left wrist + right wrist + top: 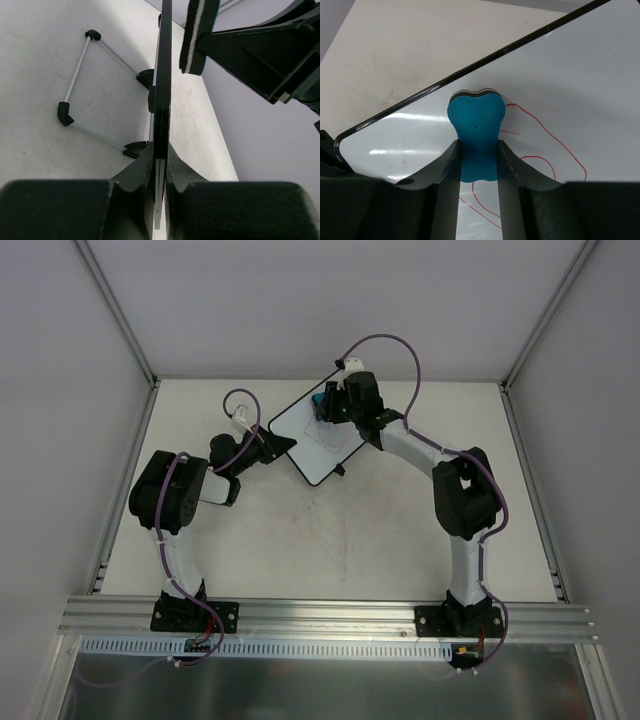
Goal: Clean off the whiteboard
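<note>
The whiteboard [318,455] is at the far middle of the table [300,540]. It looks thin, stiff and light, with a slippery face. The left claw [277,445] pinches its left frame edge, which I judge a good hold. The right claw [328,405] squeezes the blue eraser [476,125] against the board.

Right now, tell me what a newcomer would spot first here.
The right claw pinches a blue eraser at the face of the whiteboard, far middle of the table, with red scribble beside it. The left claw clamps the board's near-left edge.
</note>
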Available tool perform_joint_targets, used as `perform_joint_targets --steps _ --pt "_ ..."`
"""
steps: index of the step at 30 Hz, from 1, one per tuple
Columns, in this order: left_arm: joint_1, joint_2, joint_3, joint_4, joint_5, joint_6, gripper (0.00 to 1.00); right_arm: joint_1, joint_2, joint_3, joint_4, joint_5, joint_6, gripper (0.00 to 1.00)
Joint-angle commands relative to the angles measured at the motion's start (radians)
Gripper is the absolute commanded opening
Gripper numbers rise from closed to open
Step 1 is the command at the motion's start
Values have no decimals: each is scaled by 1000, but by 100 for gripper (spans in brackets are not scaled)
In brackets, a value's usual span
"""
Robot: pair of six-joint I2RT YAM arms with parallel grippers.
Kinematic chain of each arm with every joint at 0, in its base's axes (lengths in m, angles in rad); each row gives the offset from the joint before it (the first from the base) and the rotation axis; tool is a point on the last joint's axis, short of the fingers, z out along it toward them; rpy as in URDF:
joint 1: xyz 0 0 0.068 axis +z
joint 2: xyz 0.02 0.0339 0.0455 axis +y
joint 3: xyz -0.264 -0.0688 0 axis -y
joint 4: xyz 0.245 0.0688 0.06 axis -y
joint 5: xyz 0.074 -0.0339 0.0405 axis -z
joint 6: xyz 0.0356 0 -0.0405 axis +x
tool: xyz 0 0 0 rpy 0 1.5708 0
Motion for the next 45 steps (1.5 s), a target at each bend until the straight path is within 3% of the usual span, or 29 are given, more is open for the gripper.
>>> perform_joint_targets --steps 1,19,27,35,45 --pt "-12 -3 -2 386 17 5 6 1 11 21 64 45 -15 0" --pt "-24 26 -14 392 39 82 0 36 10 59 5 124 -17 0" --pt "-29 26 -27 392 43 108 0 62 48 142 -100 150 -47 3" --pt "-32 20 -34 392 46 125 0 69 171 365 -328 183 -63 2" --pt "-32 14 -42 392 46 134 0 66 180 349 -335 209 -54 0"
